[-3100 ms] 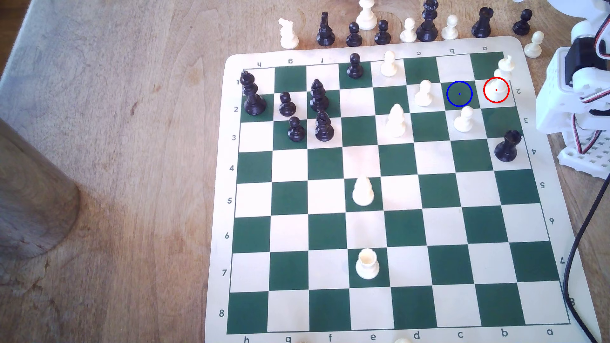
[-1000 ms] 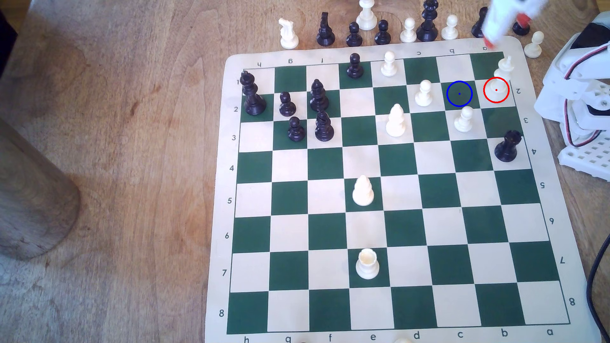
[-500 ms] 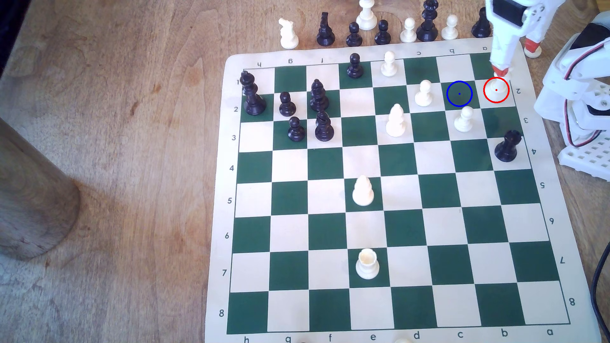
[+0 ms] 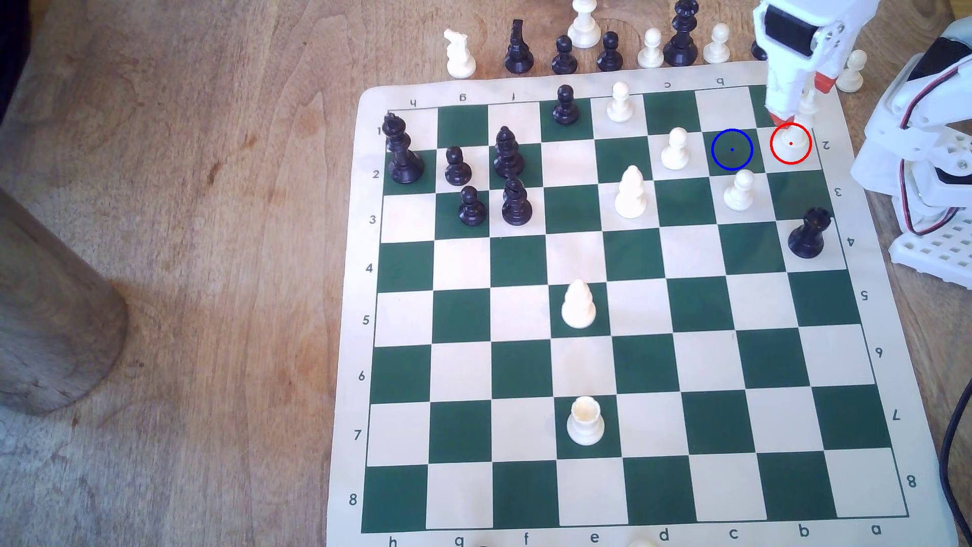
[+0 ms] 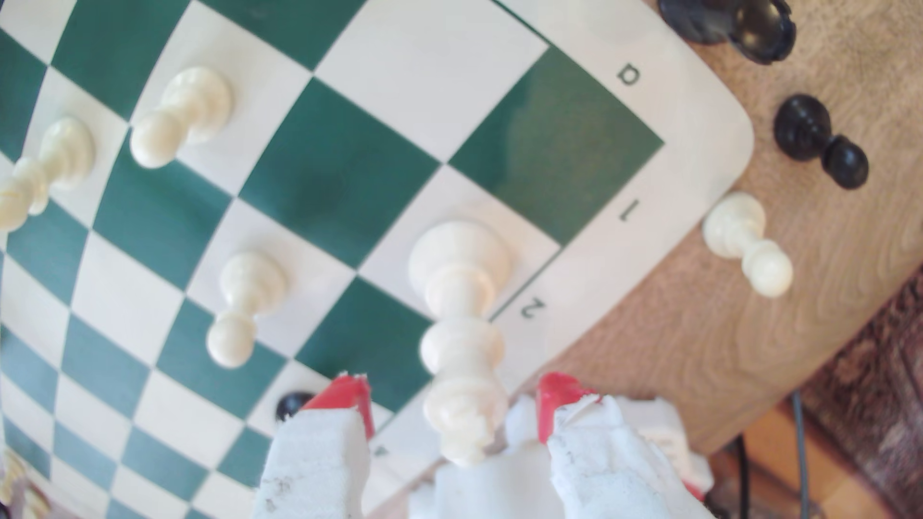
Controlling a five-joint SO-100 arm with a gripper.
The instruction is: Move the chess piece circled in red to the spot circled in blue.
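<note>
The chess piece circled in red, a tall cream king (image 4: 791, 143), stands upright on a cream square at the board's far right edge in the exterior view. My gripper (image 4: 802, 100) hangs right over it, open, with one red-tipped finger (image 4: 779, 117) on either side of the king's top. In the wrist view the king (image 5: 459, 279) rises up between the red fingertips (image 5: 349, 399) of the gripper (image 5: 452, 399), with a gap on both sides. The spot circled in blue (image 4: 732, 150) is the bare dark green square just left of the king in the exterior view.
White pawns (image 4: 676, 150) (image 4: 739, 192) stand beside the blue spot, to its left and nearer the camera. A black rook (image 4: 807, 234) stands two rows nearer. Captured pieces (image 4: 652, 47) line the far edge off the chessboard (image 4: 347, 294). The arm's base (image 4: 925, 173) and a cable sit at the right.
The gripper came down from the top right corner to the king and has shifted slightly left in the last half second. The king and other pieces have not moved.
</note>
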